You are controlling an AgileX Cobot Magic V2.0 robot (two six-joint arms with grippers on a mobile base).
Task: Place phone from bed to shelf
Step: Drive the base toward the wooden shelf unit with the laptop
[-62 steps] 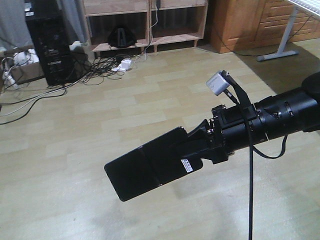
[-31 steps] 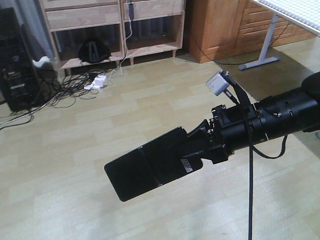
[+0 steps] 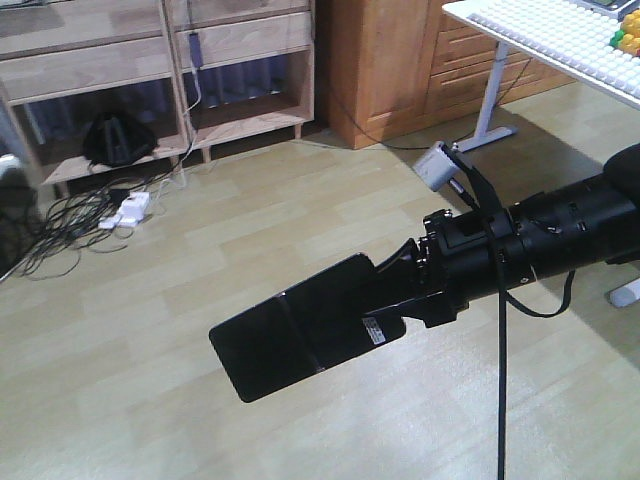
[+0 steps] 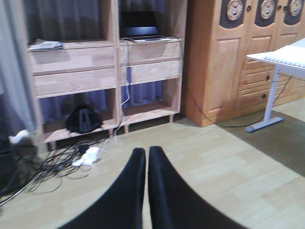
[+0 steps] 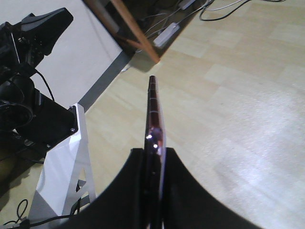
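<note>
My right gripper is shut on the phone, a thin black glossy slab with a white sticker near the held end. It is held tilted down, high above the floor. In the right wrist view the phone shows edge-on with a rose-gold rim, clamped between the fingers of the right gripper. My left gripper is shut with nothing in it, pointing towards the pale wood shelf. The shelf stands at the far upper left across the floor. The bed is out of view.
A laptop sits on a shelf board. A black bag lies in a bottom compartment, with cables and a white power strip on the floor in front. An orange-brown cabinet and a white table stand to the right.
The whole scene has slid left and down in the front view. The shelf looks nearer, and the cabinet and table look larger. The right gripper's hold on the phone is unchanged.
</note>
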